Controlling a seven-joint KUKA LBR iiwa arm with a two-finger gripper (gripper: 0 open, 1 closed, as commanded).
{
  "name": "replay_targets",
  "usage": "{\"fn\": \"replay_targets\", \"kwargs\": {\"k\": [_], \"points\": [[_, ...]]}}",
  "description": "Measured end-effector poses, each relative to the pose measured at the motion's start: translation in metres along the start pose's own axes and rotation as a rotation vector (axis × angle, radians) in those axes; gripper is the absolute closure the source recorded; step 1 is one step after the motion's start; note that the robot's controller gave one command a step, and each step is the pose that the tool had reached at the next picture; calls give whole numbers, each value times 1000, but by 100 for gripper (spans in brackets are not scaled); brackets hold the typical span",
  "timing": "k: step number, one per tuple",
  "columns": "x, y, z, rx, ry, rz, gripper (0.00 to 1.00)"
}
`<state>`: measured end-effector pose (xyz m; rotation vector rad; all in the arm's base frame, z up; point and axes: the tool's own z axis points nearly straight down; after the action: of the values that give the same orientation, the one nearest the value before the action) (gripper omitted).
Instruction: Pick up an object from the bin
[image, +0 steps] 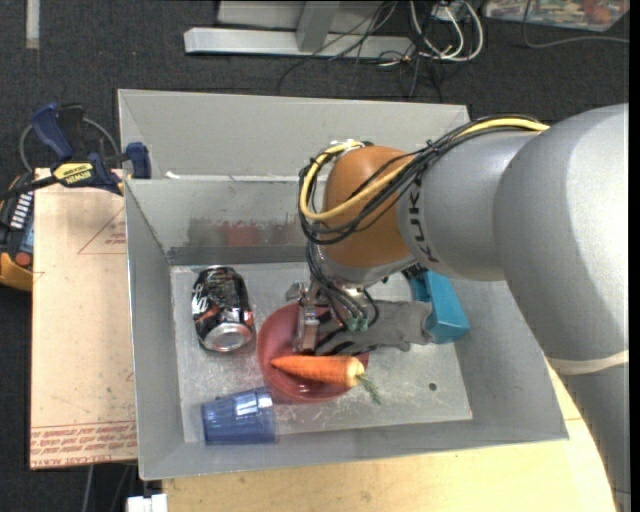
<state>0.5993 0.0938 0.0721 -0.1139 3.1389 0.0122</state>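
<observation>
My gripper (322, 330) hangs under the orange cover, low over the middle of the bin. Its fingers reach down into a red bowl (275, 345) lying near the bin's front. An orange carrot (318, 370) rests across the bowl's front rim, just in front of the fingers. Nothing can be made out between the fingers, and their spread is hidden by the wrist. To the right of the gripper lies a grey flat piece (395, 325) with a blue block (443, 305) behind it.
A crushed black soda can (222, 308) lies at the bin's left. A blue plastic cup (240, 418) lies on its side at the front left corner. The arm and its cables cover the bin's back right.
</observation>
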Motion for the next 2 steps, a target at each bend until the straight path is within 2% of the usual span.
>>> {"fn": "replay_targets", "kwargs": {"k": [1,2], "points": [[3,0,-13,0,9,0,100],[2,0,-41,1,5,-1,100]]}}
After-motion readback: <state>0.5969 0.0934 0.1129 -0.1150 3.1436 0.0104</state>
